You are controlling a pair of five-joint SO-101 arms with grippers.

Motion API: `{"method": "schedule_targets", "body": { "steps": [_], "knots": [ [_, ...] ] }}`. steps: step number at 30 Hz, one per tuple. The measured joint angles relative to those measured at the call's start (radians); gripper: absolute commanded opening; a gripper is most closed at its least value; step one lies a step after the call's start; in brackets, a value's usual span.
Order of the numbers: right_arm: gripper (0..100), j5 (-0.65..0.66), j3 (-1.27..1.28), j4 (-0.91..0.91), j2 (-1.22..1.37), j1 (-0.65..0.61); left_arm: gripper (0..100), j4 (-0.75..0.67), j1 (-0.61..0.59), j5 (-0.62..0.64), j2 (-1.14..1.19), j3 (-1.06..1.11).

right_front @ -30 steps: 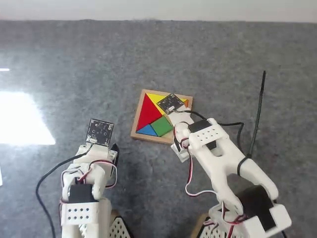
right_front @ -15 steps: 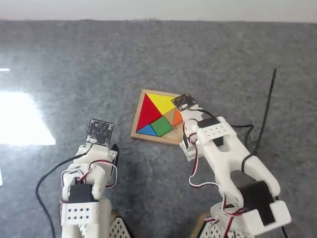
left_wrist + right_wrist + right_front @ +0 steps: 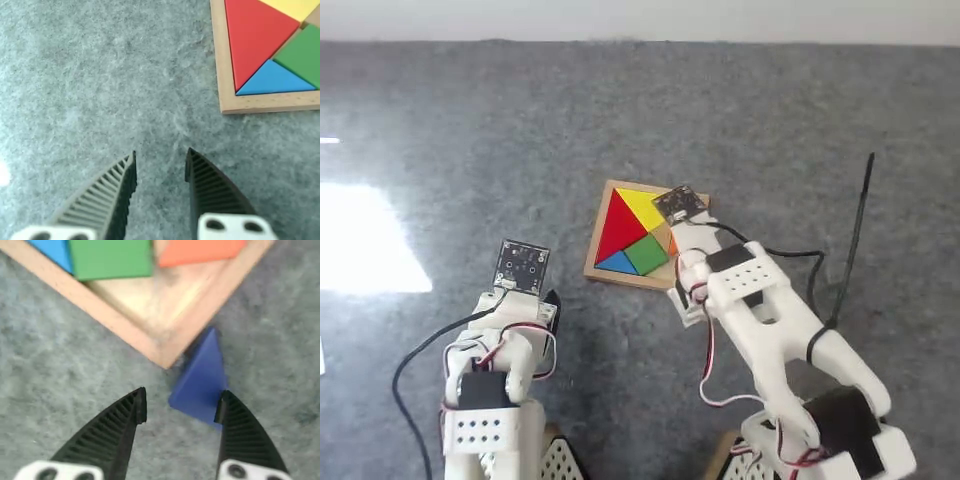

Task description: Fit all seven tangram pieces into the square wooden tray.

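Observation:
The square wooden tray (image 3: 603, 272) lies mid-table holding red (image 3: 617, 228), yellow (image 3: 642, 205), green (image 3: 645, 254), light blue (image 3: 615, 263) and orange pieces. In the right wrist view its near corner (image 3: 165, 359) has a bare slot beside the green (image 3: 110, 257) and orange (image 3: 200, 251) pieces. A dark blue triangle (image 3: 200, 380) lies on the table just outside that corner. My right gripper (image 3: 182, 407) is open just above it, fingers either side of its near end. My left gripper (image 3: 160, 162) is open over bare table, short of the tray (image 3: 220, 75).
Grey felt-like tabletop (image 3: 470, 130) all around the tray. A thin black rod (image 3: 855, 230) stands at the right. A bright glare patch (image 3: 360, 240) lies at the left edge.
The right arm swung out to the right and then back left toward the tray's near right corner. The left arm has not moved.

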Motion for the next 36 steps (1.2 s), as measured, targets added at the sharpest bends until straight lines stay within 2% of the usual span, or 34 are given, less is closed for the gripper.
{"method": "schedule_targets", "body": {
  "steps": [5, 10, 27, 36],
  "knots": [
    [23.0, 0.058, 0.006, 0.0, -0.002, -0.002, 15, 0.0, 0.0, 0.0, 0.0, 0.0],
    [23.0, 0.061, 0.006, 0.0, -0.002, 0.034, 15, 0.0, 0.0, 0.0, 0.0, 0.0],
    [22.9, 0.063, 0.005, -0.037, 0.098, 0.035, 15, 0.0, 0.0, 0.0, 0.0, 0.0],
    [23.0, 0.063, 0.048, -0.006, -0.064, 0.031, 15, 0.0, 0.0, 0.0, 0.0, 0.0]
  ]
}}
